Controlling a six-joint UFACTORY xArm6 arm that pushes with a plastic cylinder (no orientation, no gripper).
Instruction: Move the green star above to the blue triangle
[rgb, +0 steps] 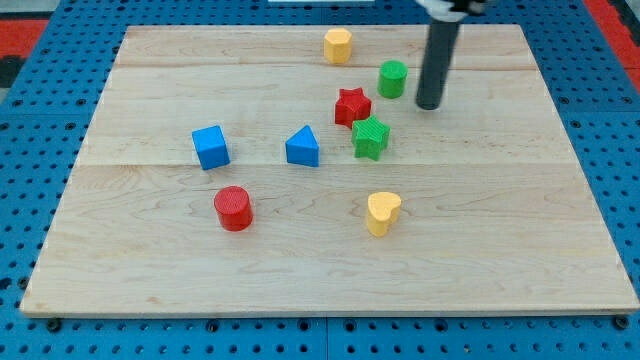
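Observation:
The green star (370, 137) lies on the wooden board, right of the blue triangle (303, 147) and just below the red star (352, 106), almost touching it. My tip (428, 104) stands up and to the right of the green star, apart from it, just right of the green cylinder (392, 78). The rod rises out of the view's top.
A blue cube (210, 147) sits left of the triangle. A red cylinder (233, 208) is at lower left, a yellow heart (382, 212) below the green star, a yellow hexagonal block (338, 45) near the top edge. The board (150, 270) lies on a blue pegboard.

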